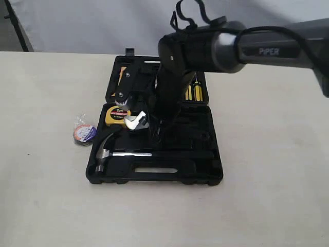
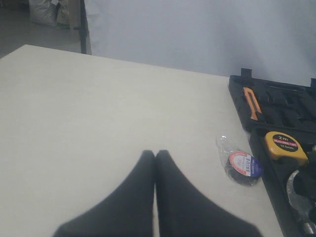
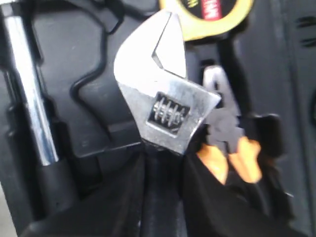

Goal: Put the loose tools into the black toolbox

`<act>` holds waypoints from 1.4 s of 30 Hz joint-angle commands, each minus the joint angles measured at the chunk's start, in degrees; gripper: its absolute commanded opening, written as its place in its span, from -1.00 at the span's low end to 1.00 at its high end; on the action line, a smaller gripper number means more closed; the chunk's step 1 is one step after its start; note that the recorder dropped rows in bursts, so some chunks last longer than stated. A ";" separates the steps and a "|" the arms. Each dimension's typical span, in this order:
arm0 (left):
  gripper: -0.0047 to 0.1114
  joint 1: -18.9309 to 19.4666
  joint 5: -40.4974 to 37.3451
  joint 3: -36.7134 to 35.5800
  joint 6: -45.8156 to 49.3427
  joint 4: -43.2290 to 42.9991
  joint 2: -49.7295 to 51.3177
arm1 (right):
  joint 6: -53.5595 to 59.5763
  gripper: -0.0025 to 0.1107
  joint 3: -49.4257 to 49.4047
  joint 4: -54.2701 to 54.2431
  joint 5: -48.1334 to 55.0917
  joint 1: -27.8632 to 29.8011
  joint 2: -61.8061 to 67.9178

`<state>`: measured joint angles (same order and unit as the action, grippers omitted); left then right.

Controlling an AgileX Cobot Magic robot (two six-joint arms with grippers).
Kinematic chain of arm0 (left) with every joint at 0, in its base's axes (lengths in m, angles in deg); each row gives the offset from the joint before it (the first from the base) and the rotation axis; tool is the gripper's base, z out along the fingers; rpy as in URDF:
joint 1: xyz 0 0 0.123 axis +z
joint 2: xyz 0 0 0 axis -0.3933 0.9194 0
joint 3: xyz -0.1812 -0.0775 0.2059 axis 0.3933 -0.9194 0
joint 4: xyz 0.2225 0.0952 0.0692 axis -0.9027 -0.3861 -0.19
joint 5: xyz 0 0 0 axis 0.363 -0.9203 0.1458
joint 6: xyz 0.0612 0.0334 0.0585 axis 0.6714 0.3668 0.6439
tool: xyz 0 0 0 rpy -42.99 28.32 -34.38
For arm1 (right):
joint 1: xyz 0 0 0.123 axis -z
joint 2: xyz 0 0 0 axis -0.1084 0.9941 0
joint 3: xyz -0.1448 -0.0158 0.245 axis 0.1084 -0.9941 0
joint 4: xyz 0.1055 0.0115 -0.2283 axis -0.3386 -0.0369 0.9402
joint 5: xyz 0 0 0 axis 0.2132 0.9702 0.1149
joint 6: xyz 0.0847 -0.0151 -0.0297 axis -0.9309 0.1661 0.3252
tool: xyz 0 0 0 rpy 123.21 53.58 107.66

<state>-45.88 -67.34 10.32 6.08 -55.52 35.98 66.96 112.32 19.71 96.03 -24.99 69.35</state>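
Observation:
The black toolbox (image 1: 200,172) lies open in the middle of the table. My right gripper (image 3: 165,170) is shut on the black handle of the silver adjustable wrench (image 3: 160,94), holding it just above the case beside the yellow tape measure (image 1: 117,114); the wrench (image 1: 136,122) head points left. The claw hammer (image 1: 110,149) lies in the front half of the case. The small dark tape roll (image 1: 84,134) sits on the table left of the toolbox, also seen as the tape roll (image 2: 242,165) in the left wrist view. My left gripper (image 2: 155,154) is shut and empty, apart from the roll.
Orange-handled pliers (image 3: 229,143) lie in the case under the wrench. Yellow-handled screwdrivers (image 1: 194,92) rest in the rear half. The hammer's steel shaft (image 3: 29,94) runs beside the wrench. Bare table (image 1: 46,195) lies left of and in front of the case.

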 commanded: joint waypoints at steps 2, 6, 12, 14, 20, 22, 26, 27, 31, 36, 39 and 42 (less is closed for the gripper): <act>-0.89 0.19 0.97 -0.53 -0.59 0.78 -0.46 | 0.55 -0.95 0.72 0.00 -0.24 0.37 1.39; -0.89 0.19 0.97 -0.53 -0.59 0.78 -0.46 | 0.55 -0.58 0.72 0.00 -0.63 0.41 1.54; -0.89 0.19 0.97 -0.53 -0.59 0.78 -0.46 | -1.04 0.22 1.47 -0.49 1.56 0.41 0.90; -0.89 0.19 0.97 -0.53 -0.59 0.78 -0.46 | -2.55 0.20 3.12 -2.00 3.89 0.41 -0.10; -0.89 0.19 0.97 -0.53 -0.59 0.78 -0.46 | -3.16 0.15 14.34 -12.03 15.69 3.85 -1.73; -0.89 0.19 0.97 -0.53 -0.59 0.78 -0.46 | -1.08 0.15 16.74 -18.09 20.57 6.46 -0.02; -0.89 0.19 0.97 -0.53 -0.59 0.78 -0.46 | 3.08 0.15 16.88 -26.60 24.60 10.17 3.98; -0.89 0.19 0.97 -0.53 -0.59 0.78 -0.46 | 3.22 0.15 16.88 -26.58 25.07 10.49 5.05; -0.89 0.19 0.97 -0.53 -0.59 0.78 -0.46 | 5.18 0.15 16.88 -26.44 25.99 10.97 8.13; -0.89 0.19 0.97 -0.53 -0.59 0.78 -0.46 | 6.14 0.15 17.01 -26.58 25.99 10.97 9.72; -0.89 0.19 0.97 -0.53 -0.59 0.78 -0.46 | 6.17 0.15 17.11 -26.58 25.99 10.97 10.25; -0.89 0.19 0.97 -0.53 -0.59 0.78 -0.46 | 6.27 0.15 17.11 -26.58 25.40 10.97 11.04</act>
<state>-45.88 -67.34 10.32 6.08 -55.52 35.98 72.59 129.07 -6.40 121.64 -14.39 79.75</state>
